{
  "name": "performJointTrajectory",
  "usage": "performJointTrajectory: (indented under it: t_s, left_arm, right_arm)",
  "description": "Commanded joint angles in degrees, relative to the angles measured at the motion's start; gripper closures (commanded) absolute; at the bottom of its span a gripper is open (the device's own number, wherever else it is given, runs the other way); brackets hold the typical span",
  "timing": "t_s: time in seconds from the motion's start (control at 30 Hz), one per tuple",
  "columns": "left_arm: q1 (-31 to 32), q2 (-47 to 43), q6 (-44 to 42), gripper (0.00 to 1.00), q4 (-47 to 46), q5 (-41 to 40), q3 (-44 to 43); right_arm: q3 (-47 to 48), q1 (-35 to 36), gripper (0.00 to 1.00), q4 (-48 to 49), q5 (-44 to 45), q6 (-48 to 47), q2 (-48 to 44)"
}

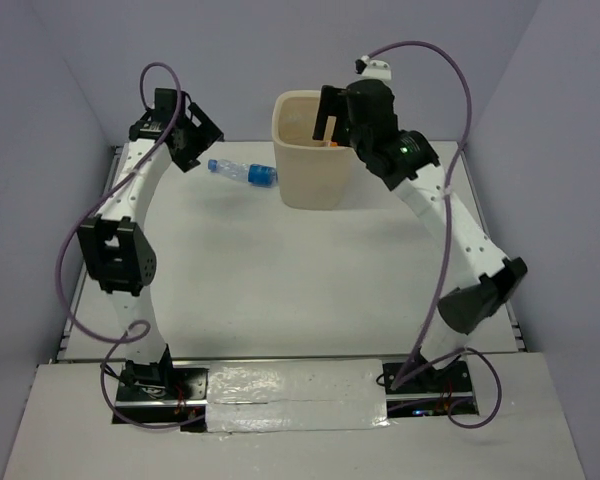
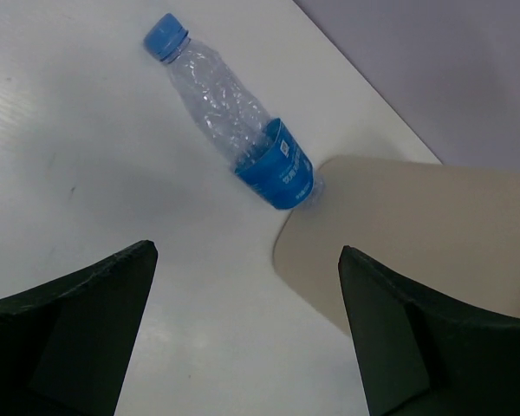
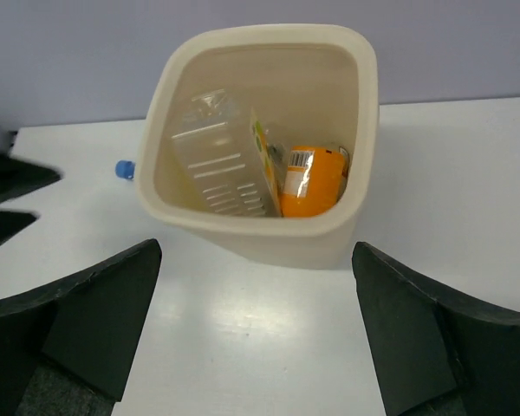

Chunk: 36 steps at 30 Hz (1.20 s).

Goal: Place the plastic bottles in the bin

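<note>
Left tool (image 2: 247, 260), right tool (image 3: 257, 251) gape empty; two bottles (image 3: 221, 165) in one bin (image 3: 364, 78), one bottle (image 2: 234, 121) beside.

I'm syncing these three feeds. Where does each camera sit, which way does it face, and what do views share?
Top external: fixed above and behind the arms, both in view, looking down on the table; left gripper near the blue-capped bottle, right gripper over the bin.
Left wrist: on the left arm, facing down at that bottle beside the bin; its open fingers show.
Right wrist: on the right arm, facing down into the bin at an orange bottle; its open fingers show.
Shared: all three show the bin.
</note>
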State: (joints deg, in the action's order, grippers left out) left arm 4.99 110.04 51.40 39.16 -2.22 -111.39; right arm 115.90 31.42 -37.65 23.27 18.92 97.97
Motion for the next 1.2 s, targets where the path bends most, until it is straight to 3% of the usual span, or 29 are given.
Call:
performJointTrajectory:
  t_s: [0.0,0.1,0.43,0.77,1.17]
  left_arm:
    - [-0.4,8.2,5.0,0.01,2.1,2.8,-7.9]
    - [-0.8,16.1,10.3,0.01,1.5,5.3,-14.5]
    - [-0.8,29.3,25.6,0.01,-5.5,10.5,-20.3]
    - [1.7,34.5,34.5,0.01,-6.1,8.6,-21.5]
    - [3.4,38.9,38.1,0.01,-8.7,6.0,-22.9]
  right_arm:
    - [-4.9,0.7,0.01,3.2,1.0,-0.2,-10.4]
    - [-9.6,0.7,0.01,1.6,1.6,0.6,-14.3]
    - [-19.7,0.5,0.01,-4.1,4.2,4.0,-26.5]
    - [-22.5,0.5,0.0,-8.7,3.5,6.2,-29.2]
    - [-24.7,0.5,0.0,-10.7,3.5,7.0,-30.5]
